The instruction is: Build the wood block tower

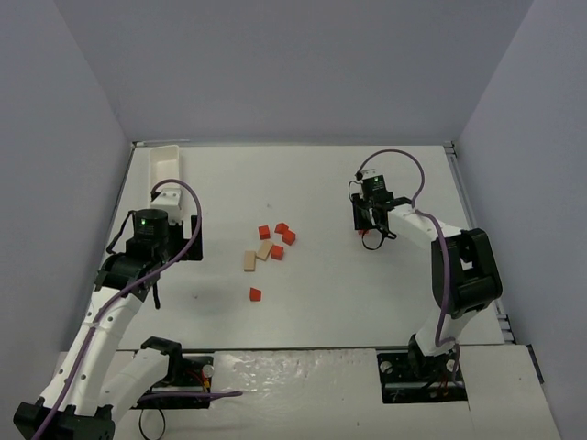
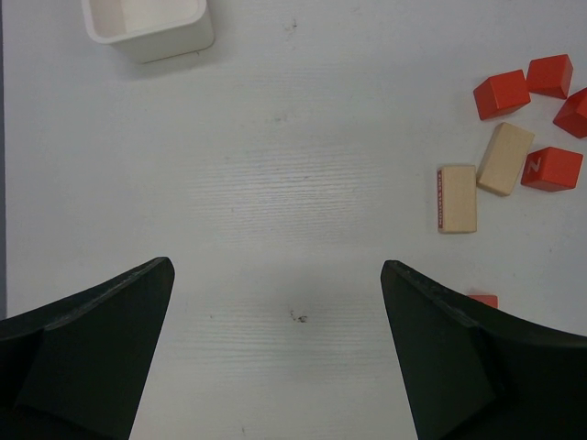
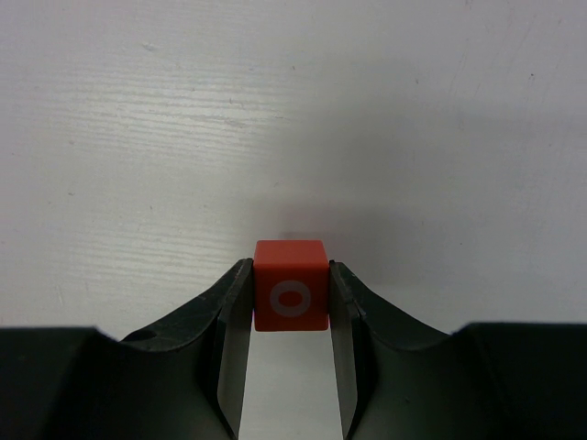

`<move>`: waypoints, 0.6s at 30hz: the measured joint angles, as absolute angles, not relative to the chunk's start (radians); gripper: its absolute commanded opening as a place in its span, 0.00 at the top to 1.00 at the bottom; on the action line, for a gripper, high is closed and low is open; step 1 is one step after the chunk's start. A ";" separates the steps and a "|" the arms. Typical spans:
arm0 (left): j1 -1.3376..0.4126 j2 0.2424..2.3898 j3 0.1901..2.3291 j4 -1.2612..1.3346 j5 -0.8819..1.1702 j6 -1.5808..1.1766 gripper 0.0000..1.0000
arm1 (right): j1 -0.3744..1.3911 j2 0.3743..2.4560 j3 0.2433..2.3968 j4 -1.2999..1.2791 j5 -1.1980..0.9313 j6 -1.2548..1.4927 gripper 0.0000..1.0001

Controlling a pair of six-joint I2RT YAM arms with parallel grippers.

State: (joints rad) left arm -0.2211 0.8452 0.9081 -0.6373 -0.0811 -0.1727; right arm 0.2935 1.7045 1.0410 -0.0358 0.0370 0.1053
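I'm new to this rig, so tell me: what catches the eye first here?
A red cube marked with a white ring, pinched between the fingers of the right gripper over the right side of the table. Mid-table lies a scatter of red cubes and tan blocks, nothing stacked yet; the left gripper hangs wide open nearby.

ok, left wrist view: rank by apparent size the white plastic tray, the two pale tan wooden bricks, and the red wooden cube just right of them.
1. White plastic tray, though cropped at the top.
2. Red-edged tan brick and plain tan brick: too alike to split.
3. Red cube.
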 measured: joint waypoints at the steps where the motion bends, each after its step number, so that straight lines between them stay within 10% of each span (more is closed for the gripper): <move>1: -0.221 0.846 0.908 -0.637 -0.081 -0.171 0.05 | 0.293 1.706 1.038 -0.028 0.038 0.105 1.00; 10: -0.221 0.853 0.908 -0.637 -0.078 -0.168 0.05 | 0.287 1.748 1.028 0.004 0.038 0.109 0.99; 18: -0.221 0.853 0.908 -0.637 -0.078 -0.167 0.05 | 0.287 1.764 1.024 0.021 0.039 0.115 0.67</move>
State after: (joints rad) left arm -0.2211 0.8532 0.9081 -0.6373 -0.0780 -0.1673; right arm 0.2874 1.7638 1.0239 0.0213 0.0393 0.1148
